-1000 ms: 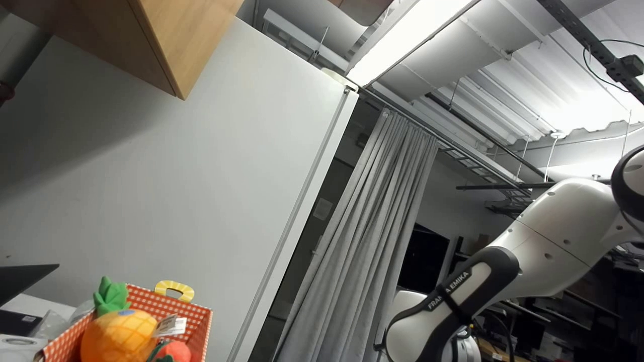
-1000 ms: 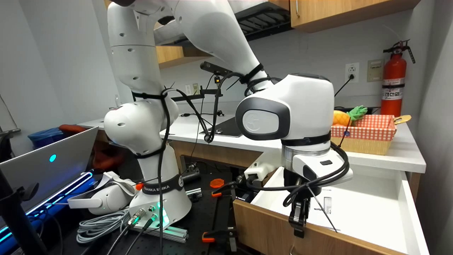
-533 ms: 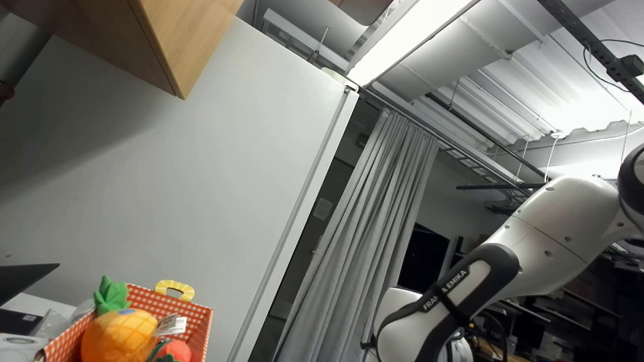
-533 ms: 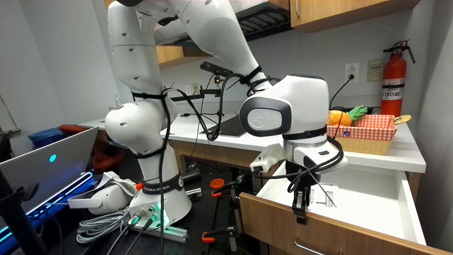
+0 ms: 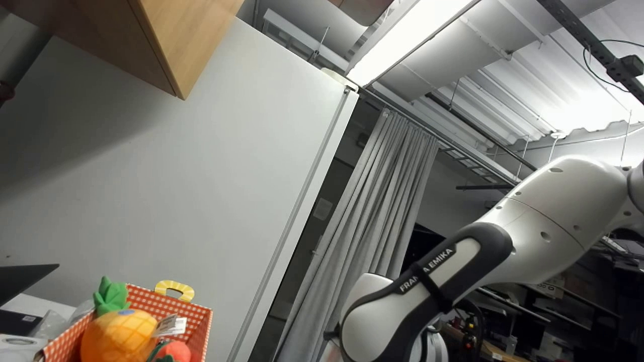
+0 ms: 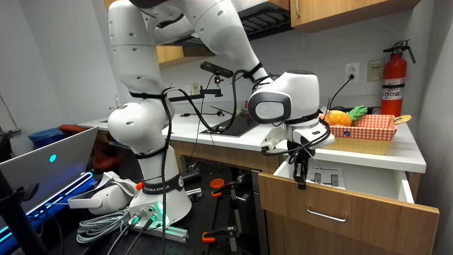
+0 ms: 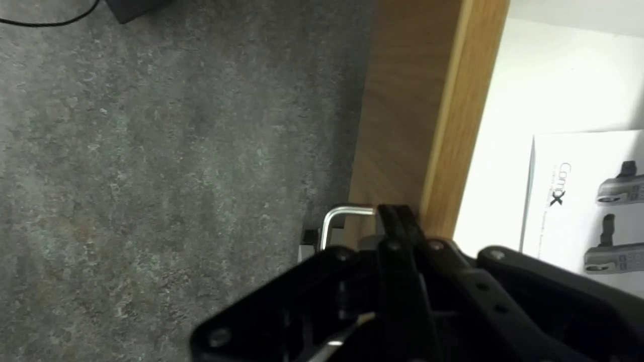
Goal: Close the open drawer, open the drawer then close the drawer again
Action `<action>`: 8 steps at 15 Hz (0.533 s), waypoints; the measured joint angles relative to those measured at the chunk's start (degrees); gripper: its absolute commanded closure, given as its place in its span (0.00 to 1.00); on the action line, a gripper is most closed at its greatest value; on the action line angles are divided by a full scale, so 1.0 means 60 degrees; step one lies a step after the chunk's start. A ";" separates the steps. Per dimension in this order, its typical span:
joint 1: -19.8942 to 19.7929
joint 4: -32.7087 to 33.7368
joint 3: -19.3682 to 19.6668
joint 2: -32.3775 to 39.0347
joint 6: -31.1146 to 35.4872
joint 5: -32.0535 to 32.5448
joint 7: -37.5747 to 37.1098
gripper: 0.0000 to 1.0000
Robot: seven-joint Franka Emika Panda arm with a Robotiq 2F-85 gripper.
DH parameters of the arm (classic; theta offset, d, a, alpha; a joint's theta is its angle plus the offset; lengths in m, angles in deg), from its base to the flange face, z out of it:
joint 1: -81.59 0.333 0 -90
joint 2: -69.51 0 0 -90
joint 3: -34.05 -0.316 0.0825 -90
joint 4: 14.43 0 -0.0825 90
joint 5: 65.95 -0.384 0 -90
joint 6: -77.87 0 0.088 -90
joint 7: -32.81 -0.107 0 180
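Note:
The wooden drawer [image 6: 375,219] is partly open under the counter in an exterior view, with a silver bar handle [image 6: 326,216] on its front. My gripper [image 6: 301,185] is at the top edge of the drawer front, near its left end, with the fingertips on the outer face. In the wrist view the gripper [image 7: 397,208] is shut, its black fingers together with nothing between them. They stand against or very close to the front of the drawer [image 7: 465,110], beside the handle [image 7: 325,226], partly hidden by the fingers. The gripper is out of frame in the tilted exterior view.
A white booklet [image 7: 558,221] lies inside the drawer. A checked basket [image 6: 364,145] with a plush pineapple [image 6: 338,118] stands on the white counter [image 6: 403,157] above; the basket [image 5: 201,322] shows in both exterior views. Clamps [image 6: 223,232] sit left of the drawer.
The drawer has slid inward toward the cabinet, and less of its inside shows. My gripper has moved back with it along the drawer front, staying shut. The handle now shows fully.

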 measured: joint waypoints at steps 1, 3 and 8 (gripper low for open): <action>0.0196 0.0043 -0.0233 0.0026 0.0121 -0.0331 -0.0143 1.00; 0.0577 0.0220 -0.0714 0.0055 0.0251 -0.1105 -0.0355 1.00; 0.0924 0.0790 -0.1158 -0.0055 0.0077 -0.2200 -0.0354 1.00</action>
